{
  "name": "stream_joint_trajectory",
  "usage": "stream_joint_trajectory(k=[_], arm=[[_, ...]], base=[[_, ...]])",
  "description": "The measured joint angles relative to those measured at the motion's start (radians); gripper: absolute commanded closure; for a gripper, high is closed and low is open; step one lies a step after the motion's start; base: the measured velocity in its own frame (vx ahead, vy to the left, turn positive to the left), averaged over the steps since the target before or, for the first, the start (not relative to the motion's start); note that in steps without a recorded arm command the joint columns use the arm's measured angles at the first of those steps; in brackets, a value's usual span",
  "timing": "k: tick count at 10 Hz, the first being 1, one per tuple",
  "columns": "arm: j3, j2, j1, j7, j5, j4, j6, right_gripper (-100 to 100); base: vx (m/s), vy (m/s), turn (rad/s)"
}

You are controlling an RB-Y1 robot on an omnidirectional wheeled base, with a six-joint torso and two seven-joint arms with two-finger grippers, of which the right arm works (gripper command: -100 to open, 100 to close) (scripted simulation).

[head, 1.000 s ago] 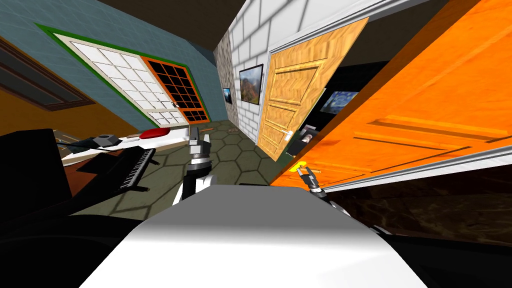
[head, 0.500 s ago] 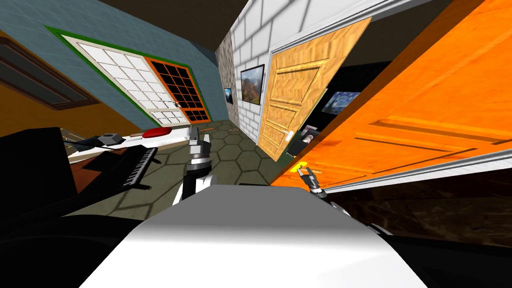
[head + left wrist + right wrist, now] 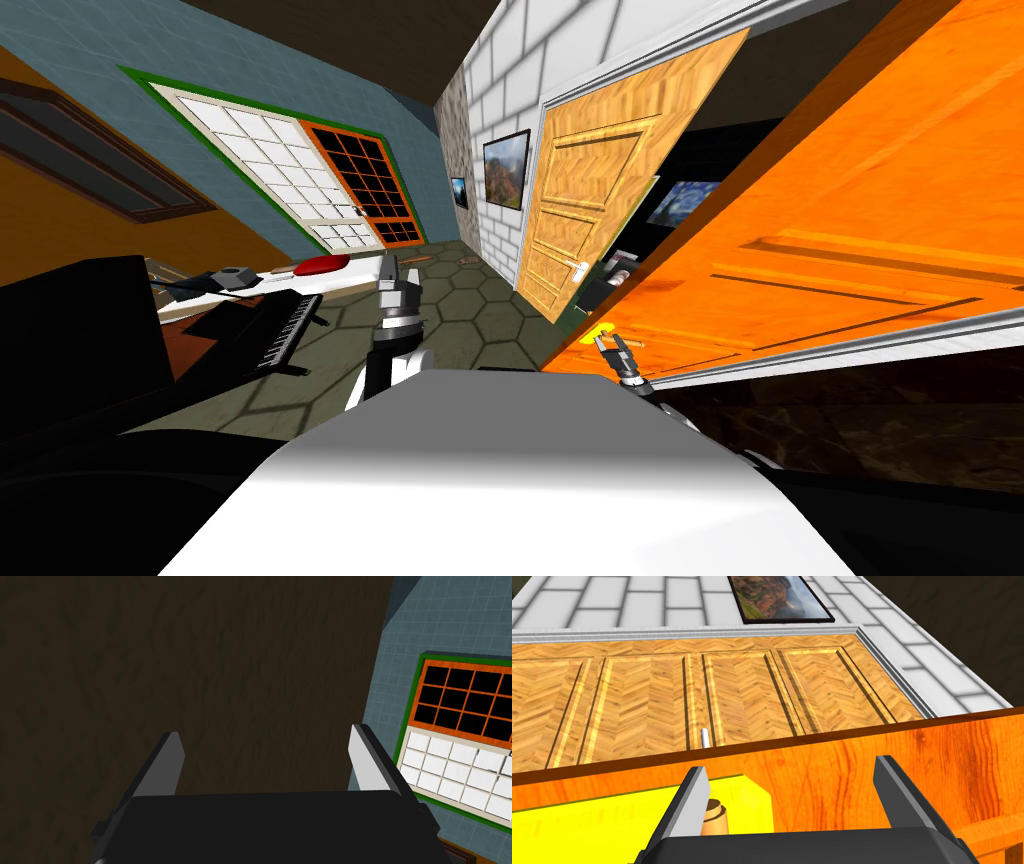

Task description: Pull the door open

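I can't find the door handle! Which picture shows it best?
The right wrist view: yellow plate and brown handle sit close, by the open fingers. The head view shows that plate tiny. The left wrist view looks elsewhere.

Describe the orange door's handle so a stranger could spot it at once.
Start at the orange door on my right. Near its edge lies a bright yellow plate; the stubby brown handle stands on it, beside the right gripper. The paler door beyond has a silver handle.
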Motion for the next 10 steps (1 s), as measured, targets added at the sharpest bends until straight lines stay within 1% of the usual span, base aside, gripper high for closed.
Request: stream_joint_trajectory(k=[1,2,3,4,5,6,7,8,9,10], arm=[[-0.008,0.003,0.006,0.002,-0.004,0.003,-0.013,-100],[-0.009,0.01,-0.005,0.002,-0.003,0.018,-0.024,-100],[-0.014,0.013,-0.004,0.003,-0.006,0.028,-0.03,-100],[-0.019,0.026,-0.014,0.004,-0.007,0.074,-0.047,-100],[-0.027,0.018,0.005,0.009,-0.013,0.062,-0.036,-100],[-0.042,0.022,0.015,0.015,-0.021,0.088,-0.035,-100],[-0.057,0.024,0.023,0.019,-0.029,0.107,-0.042,-100],[-0.067,0.032,0.023,0.024,-0.034,0.135,-0.056,-100],[-0.086,0.033,0.047,0.036,-0.044,0.125,-0.056,-100],[-0.094,0.038,0.049,0.042,-0.048,0.138,-0.06,-100]], base=[[-0.003,-0.027,0.087],[0.01,-0.013,0.116],[-0.017,-0.031,0.169],[-0.026,-0.041,0.026],[-0.024,-0.087,0.223],[-0.037,-0.105,0.286],[-0.039,-0.097,0.208],[-0.062,-0.096,0.323],[-0.048,-0.07,0.13],[-0.013,-0.014,-0.014]])
